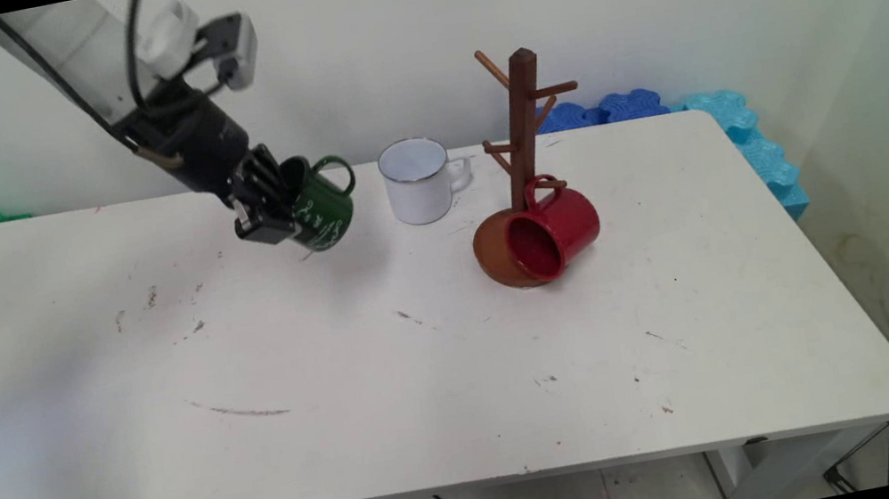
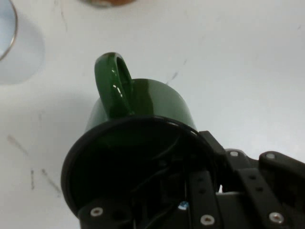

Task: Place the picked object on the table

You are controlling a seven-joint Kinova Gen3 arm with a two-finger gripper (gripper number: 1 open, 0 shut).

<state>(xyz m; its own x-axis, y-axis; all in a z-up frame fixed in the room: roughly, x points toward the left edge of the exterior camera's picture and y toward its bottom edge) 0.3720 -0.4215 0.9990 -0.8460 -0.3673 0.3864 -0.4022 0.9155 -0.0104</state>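
The jaws are clamped on the rim wall of a dark green enamel mug, one finger inside the mouth and the other outside, so the black two-finger gripper holds the mug tilted above the white table, clear of its surface. In the hand view the mug fills the middle, its dark rim toward the camera and its looped handle pointing away, with the finger reaching into the mouth. White lettering shows on the mug's side in the main view, and its handle points to the right.

Just to the right of the held mug a white enamel mug with a dark rim stands upright on the table, near but apart. Farther right stands a brown wooden mug tree with pegs on a round base; a red enamel mug hangs by its handle from a low peg, its mouth turned toward the camera.
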